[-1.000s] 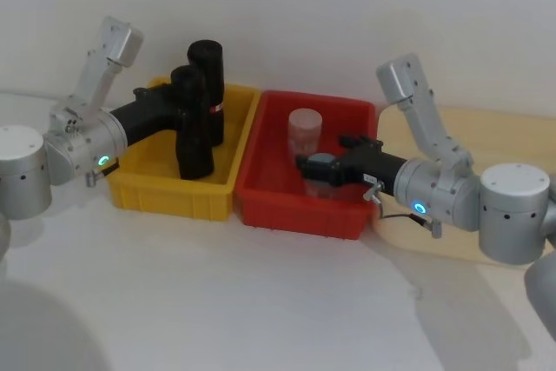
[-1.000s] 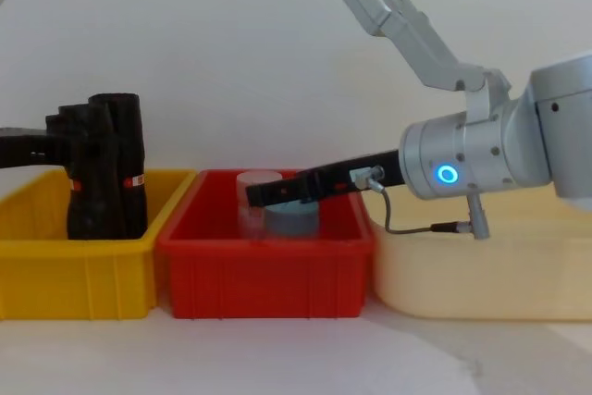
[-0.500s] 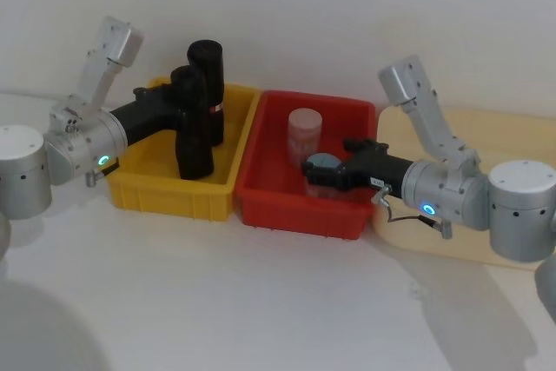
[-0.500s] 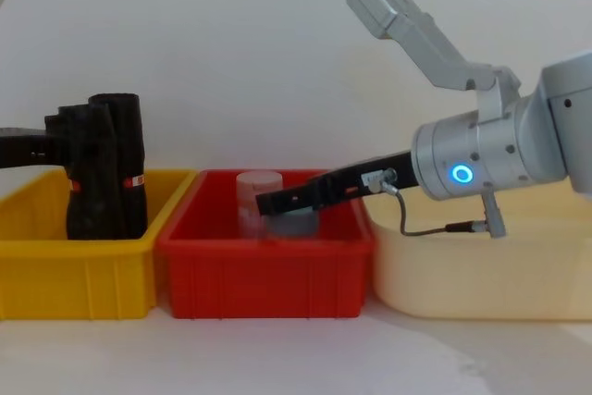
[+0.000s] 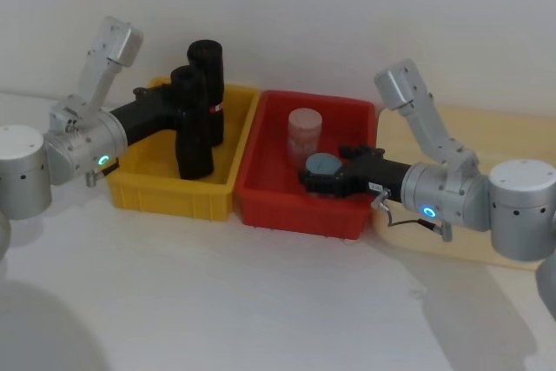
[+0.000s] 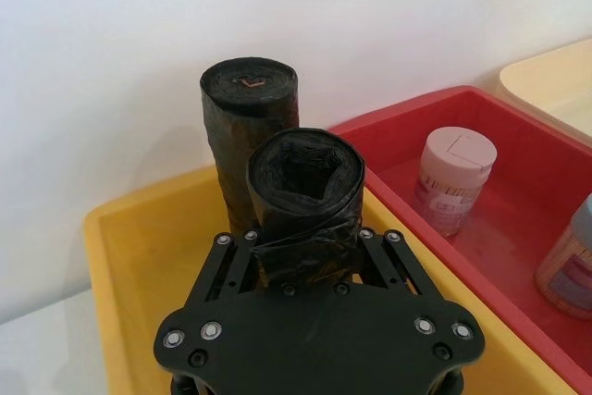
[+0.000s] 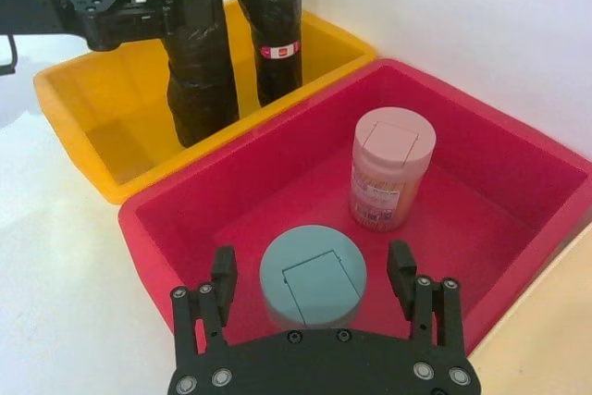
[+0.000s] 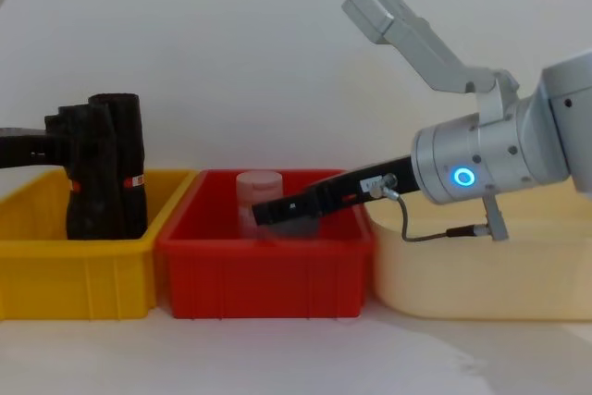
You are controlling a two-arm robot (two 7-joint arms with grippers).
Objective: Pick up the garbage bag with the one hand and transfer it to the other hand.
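Two tall black rolls stand in the yellow bin (image 5: 174, 193). The nearer roll, the garbage bag (image 5: 193, 132) (image 6: 305, 173) (image 8: 91, 182), has my left gripper (image 5: 182, 110) (image 6: 305, 240), on the teal-ringed arm, shut around its upper part. The second roll (image 5: 207, 84) (image 6: 250, 99) stands just behind, bearing a small red-and-white label. My right gripper (image 5: 317, 175) (image 7: 313, 270) (image 8: 268, 213), on the blue-ringed arm, hangs open low in the red bin (image 5: 295, 215). Its fingers stand either side of a grey-blue-lidded jar (image 7: 313, 279) without touching it.
A pink-lidded jar (image 5: 305, 132) (image 7: 390, 168) stands farther back in the red bin. A cream tray (image 8: 481, 275) lies to the right of the red bin. White table surface stretches in front of the bins, and a wall rises close behind them.
My right gripper has dipped lower into the red bin and drawn slightly back, over the grey-blue-lidded jar. The left gripper and the rolls have not moved.
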